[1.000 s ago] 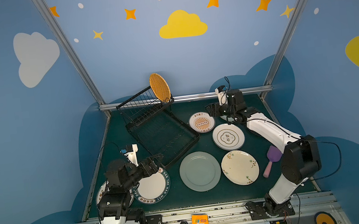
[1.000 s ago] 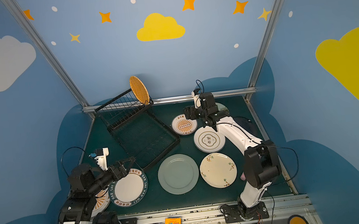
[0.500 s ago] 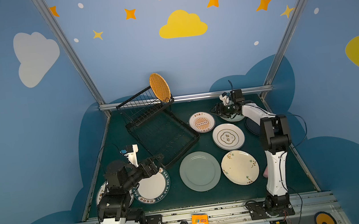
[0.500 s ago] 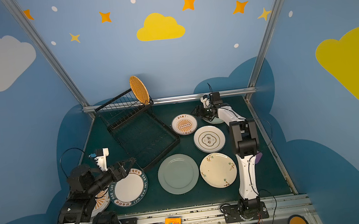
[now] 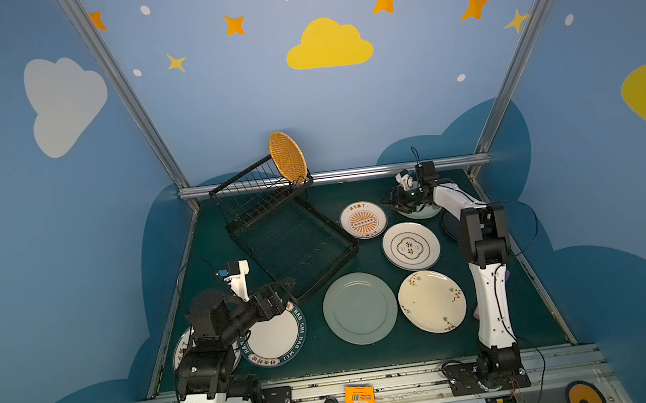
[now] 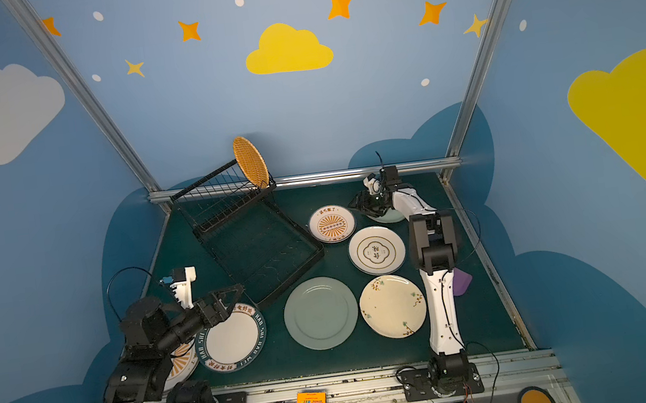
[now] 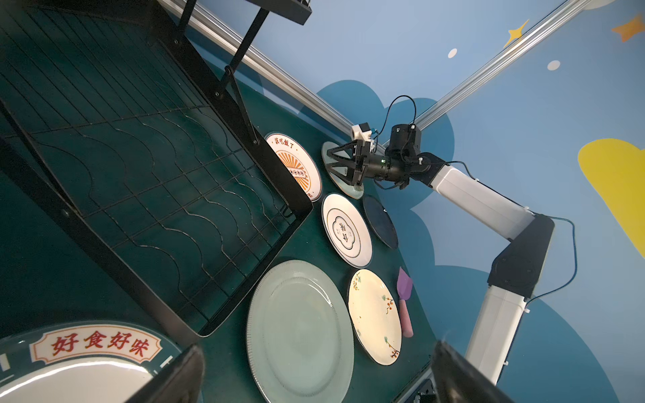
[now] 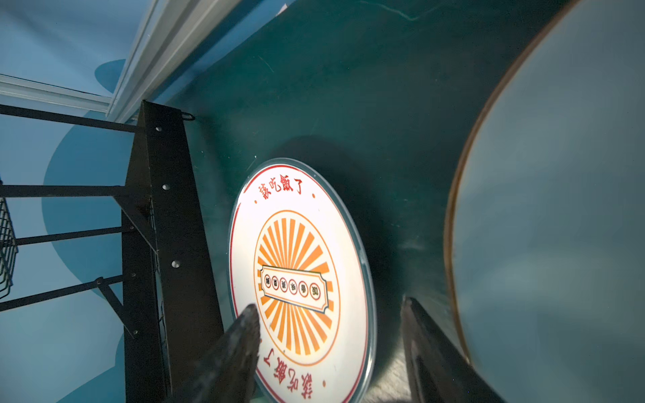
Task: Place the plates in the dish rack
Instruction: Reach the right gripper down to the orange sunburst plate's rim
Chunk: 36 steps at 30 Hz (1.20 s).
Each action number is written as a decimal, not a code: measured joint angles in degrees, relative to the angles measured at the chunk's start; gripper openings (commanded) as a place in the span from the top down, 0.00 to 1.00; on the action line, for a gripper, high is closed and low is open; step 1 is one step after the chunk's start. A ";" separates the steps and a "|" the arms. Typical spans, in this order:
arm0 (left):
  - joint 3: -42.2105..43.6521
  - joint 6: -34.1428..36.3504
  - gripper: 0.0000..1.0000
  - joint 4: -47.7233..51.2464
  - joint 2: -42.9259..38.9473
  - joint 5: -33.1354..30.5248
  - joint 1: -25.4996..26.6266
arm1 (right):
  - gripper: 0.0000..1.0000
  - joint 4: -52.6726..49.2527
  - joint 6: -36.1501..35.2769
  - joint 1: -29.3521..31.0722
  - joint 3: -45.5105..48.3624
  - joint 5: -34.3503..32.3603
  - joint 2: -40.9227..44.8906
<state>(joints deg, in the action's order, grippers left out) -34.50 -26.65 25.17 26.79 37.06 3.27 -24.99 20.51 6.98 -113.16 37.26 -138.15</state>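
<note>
The black dish rack (image 5: 288, 236) stands at the back left with an orange woven plate (image 5: 287, 157) upright in it. Flat on the mat lie a sunburst plate (image 5: 362, 220), a white emblem plate (image 5: 410, 246), a pale green plate (image 5: 359, 308), a cream floral plate (image 5: 432, 301) and a lettered-rim plate (image 5: 275, 338). My right gripper (image 5: 386, 203) is open, low over the rim of a pale plate (image 8: 558, 209) at the back right. One of its fingers (image 8: 429, 342) is beside that rim. My left gripper (image 5: 287, 286) is open above the lettered-rim plate.
A dark navy plate (image 7: 380, 221) lies by the right arm's elbow. A pink-handled purple spatula (image 7: 405, 300) rests beside the floral plate. Another sunburst plate (image 5: 182, 349) lies partly under the left arm. The rack's front corner (image 7: 206, 328) is close to my left gripper.
The right arm has folded upright and brought its gripper down onto the pale back-right plate. Its jaws have narrowed. The left arm has not moved.
</note>
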 measured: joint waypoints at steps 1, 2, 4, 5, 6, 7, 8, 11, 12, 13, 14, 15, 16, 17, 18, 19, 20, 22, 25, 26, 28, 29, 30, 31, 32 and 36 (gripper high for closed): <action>0.00 -0.02 0.00 -0.11 -0.04 0.15 0.00 | 0.37 -0.24 0.00 0.02 -0.07 -0.02 -0.13; 0.00 -0.04 0.00 -0.13 -0.09 0.26 0.00 | 0.37 -0.42 -0.02 0.09 -0.17 -0.02 -0.26; 0.00 -0.15 0.00 -0.17 -0.35 0.79 0.00 | 0.38 -1.11 -0.02 0.33 -1.22 0.04 -1.09; 0.00 -0.15 0.00 -0.24 -0.44 0.98 0.00 | 0.38 -1.22 -0.04 0.37 -1.79 0.09 -1.51; 0.00 -0.17 0.00 -0.31 -0.50 1.18 0.00 | 0.39 -1.46 -0.02 0.39 -2.60 0.13 -2.16; 0.00 -0.17 0.00 -0.37 -0.50 1.29 0.00 | 0.39 -1.62 0.00 0.44 -2.99 0.15 -2.56; 0.00 -0.17 0.00 -0.39 -0.52 1.36 0.00 | 0.40 -1.81 0.00 0.57 -3.41 0.17 -3.02; 0.00 -0.17 0.00 -0.55 -0.57 1.51 0.00 | 0.40 -2.36 0.04 0.63 -4.09 0.22 -4.04; 0.00 -0.17 0.00 -0.55 -0.61 1.51 0.00 | 0.41 -2.51 0.07 0.63 -4.20 0.37 -4.39; 0.00 -0.17 0.00 -0.55 -0.66 1.53 0.00 | 0.41 -2.64 0.07 0.68 -4.31 0.70 -4.68; 0.00 -0.17 0.00 -0.57 -0.70 1.55 0.00 | 0.42 -2.75 0.04 0.70 -4.50 0.92 -4.85; 0.00 -0.17 0.00 -0.57 -0.70 1.57 0.00 | 0.43 -2.84 0.04 0.74 -4.63 1.01 -5.03; 0.00 -0.17 0.00 -0.57 -0.70 1.60 0.00 | 0.45 -2.95 0.02 0.81 -4.70 1.18 -5.14; 0.00 -0.17 0.00 -0.57 -0.70 1.64 0.00 | 0.46 -2.99 0.09 0.94 -4.70 1.38 -5.27; 0.00 -0.17 0.00 -0.59 -0.70 1.68 0.00 | 0.49 -3.02 0.04 1.01 -4.70 1.62 -5.38; 0.00 -0.17 0.00 -0.59 -0.70 1.68 0.00 | 0.51 -3.06 -0.02 1.05 -4.72 1.92 -5.46; 0.00 -0.17 0.00 -0.59 -0.70 1.68 0.00 | 0.53 -3.15 0.04 1.11 -4.79 2.29 -5.57; 0.00 -0.17 0.00 -0.59 -0.70 1.68 0.00 | 0.57 -3.21 0.04 1.33 -4.81 2.84 -5.79; 0.00 -0.17 0.00 -0.59 -0.72 1.68 0.00 | 0.64 -3.19 -0.09 1.79 -4.81 3.45 -6.14; 0.00 -0.17 0.00 -0.59 -0.72 1.68 0.00 | 0.66 -3.15 0.09 1.90 -4.81 3.74 -6.27; 0.00 -0.17 0.00 -0.59 -0.72 1.68 0.00 | 0.71 -3.08 0.20 2.05 -4.83 4.44 -6.69; 0.00 -0.17 0.00 -0.59 -0.74 1.68 0.00 | 0.72 -2.97 0.17 2.14 -4.83 4.68 -6.82; 0.00 -0.17 0.00 -0.59 -0.76 1.68 0.00 | 0.73 -2.93 0.26 2.19 -4.83 4.90 -6.91; 0.00 -0.17 0.00 -0.59 -0.81 1.68 0.00 | 0.75 -2.86 0.28 2.19 -4.83 5.05 -7.02; 0.00 -0.17 0.00 -0.59 -0.90 1.66 0.00 | 0.77 -2.78 0.28 2.19 -4.83 5.25 -7.08; 0.00 -0.17 0.00 -0.61 -1.14 1.66 0.00 | 0.84 -2.56 0.24 2.16 -4.83 5.66 -7.45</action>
<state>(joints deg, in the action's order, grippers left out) -34.50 -26.83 24.56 25.65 38.72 3.27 -27.55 20.75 9.15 -117.99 42.92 -145.60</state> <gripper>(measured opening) 0.996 0.193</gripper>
